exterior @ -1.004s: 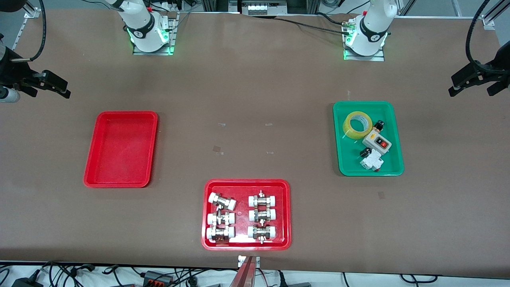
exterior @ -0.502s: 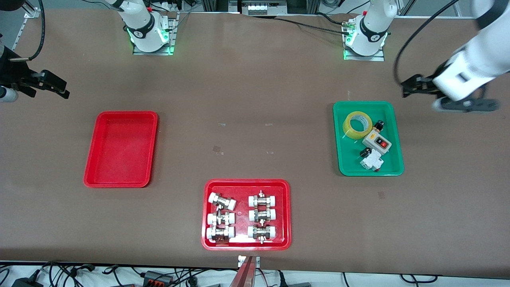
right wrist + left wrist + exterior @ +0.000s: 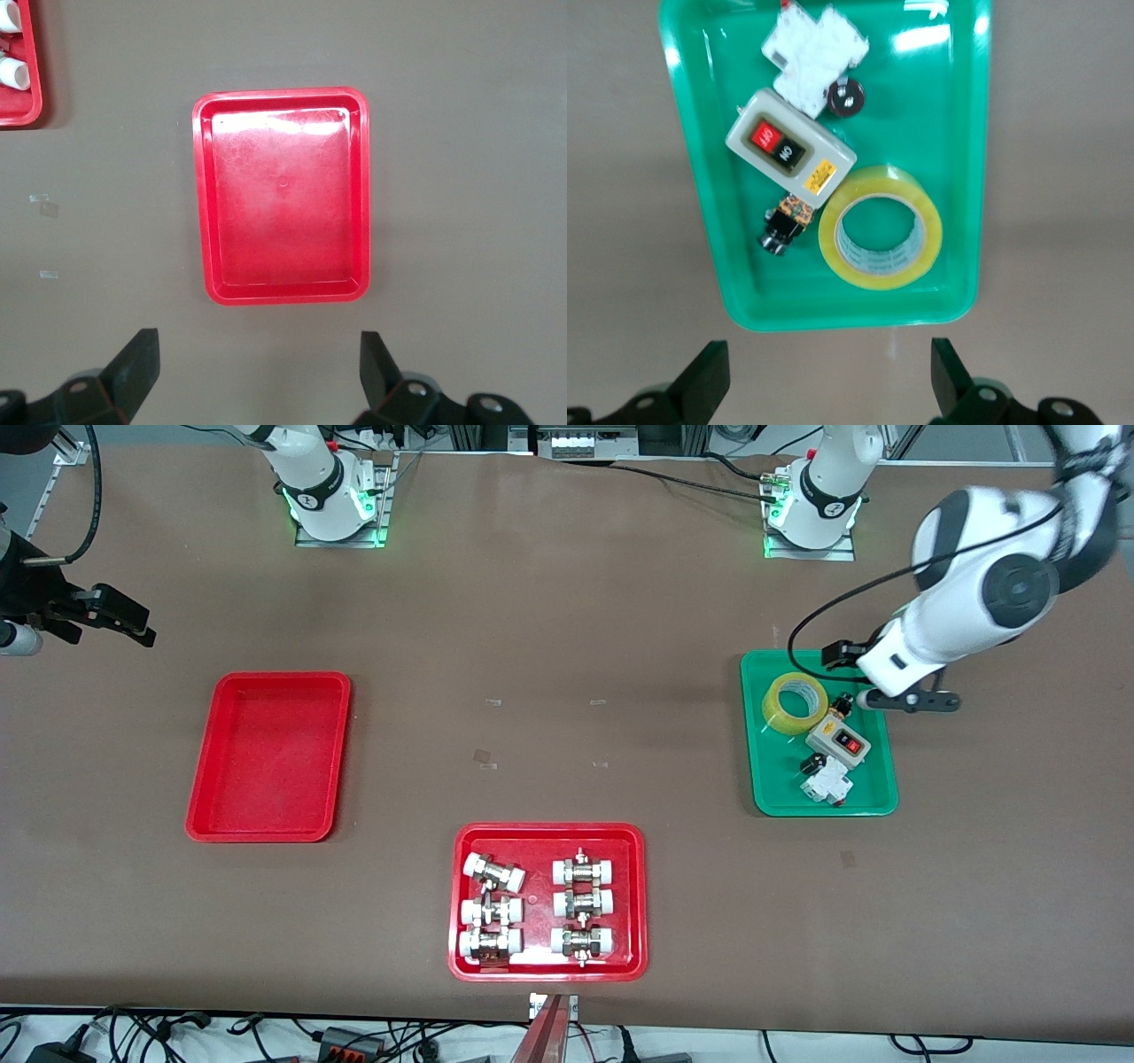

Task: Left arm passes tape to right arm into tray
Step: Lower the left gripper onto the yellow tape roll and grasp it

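Brown matting covers the whole counter, and we survey it from the right arm's end toward the left arm's end. At the right arm's end edge we find the right gripper [image 3: 120, 624] parked in the air over bare matting, waiting; its wrist view shows its fingers [image 3: 133, 363] spread apart and looking down on the tray [image 3: 199, 797], which lies empty a little nearer the front camera, evidently kept free to receive. At mid-counter, against the edge nearest the front camera, sits the tray of fittings [image 3: 459, 903], no part of this job. Toward the left arm's end lies the green tray [image 3: 877, 797]. The tape [image 3: 795, 702] lies flat in its corner farthest from the front camera, core upward, just beside a switch box [image 3: 837, 741]. The left gripper [image 3: 846, 657] hangs over that tray's rim by the tape, fingers [image 3: 709, 376] wide apart and empty. We judge this an approach: the pickup is not yet made, and the handover is not begun.
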Controlling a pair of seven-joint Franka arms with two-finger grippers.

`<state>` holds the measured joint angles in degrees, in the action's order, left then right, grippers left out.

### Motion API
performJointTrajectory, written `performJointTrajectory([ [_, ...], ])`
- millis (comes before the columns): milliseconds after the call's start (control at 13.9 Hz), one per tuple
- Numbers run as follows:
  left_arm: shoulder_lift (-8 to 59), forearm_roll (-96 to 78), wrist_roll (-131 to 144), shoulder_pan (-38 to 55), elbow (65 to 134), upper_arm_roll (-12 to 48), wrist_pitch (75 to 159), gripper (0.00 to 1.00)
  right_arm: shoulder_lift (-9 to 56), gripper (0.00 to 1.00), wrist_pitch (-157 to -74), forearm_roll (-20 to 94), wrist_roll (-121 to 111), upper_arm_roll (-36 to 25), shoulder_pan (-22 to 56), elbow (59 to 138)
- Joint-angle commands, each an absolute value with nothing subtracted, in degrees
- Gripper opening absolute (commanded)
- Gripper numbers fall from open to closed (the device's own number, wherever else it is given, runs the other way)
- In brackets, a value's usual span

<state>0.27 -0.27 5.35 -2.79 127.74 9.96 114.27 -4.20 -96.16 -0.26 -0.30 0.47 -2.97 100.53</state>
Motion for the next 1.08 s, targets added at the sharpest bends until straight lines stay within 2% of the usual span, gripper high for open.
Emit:
performJointTrajectory([
  [0,3.4,-1.41,5.97,-3.69,131.92,10.02,119.53,1.0,-3.69,1.0,-95.36,-0.18,-0.97,0.44,-3.25,99.32],
  [574,13.97,-1.32,11.16,-4.92,133.59,10.02,129.99,1.0,-3.78,1.0,-95.71,-0.09,-0.35,0.79,-2.73,99.23],
  [717,14.93,-1.41,11.25,-5.1,134.21,10.02,130.51,0.89,-3.69,1.0,-95.98,0.0,-0.18,0.79,-2.9,99.23],
  [932,15.47,-1.32,12.56,-5.27,134.12,10.11,130.78,0.51,-3.69,1.0,-95.98,0.0,-0.18,0.7,-2.9,99.32],
  [1004,15.38,-1.41,13.09,-5.27,133.95,10.11,130.61,0.42,-3.52,1.0,-95.98,0.0,-0.18,0.7,-2.99,99.32],
])
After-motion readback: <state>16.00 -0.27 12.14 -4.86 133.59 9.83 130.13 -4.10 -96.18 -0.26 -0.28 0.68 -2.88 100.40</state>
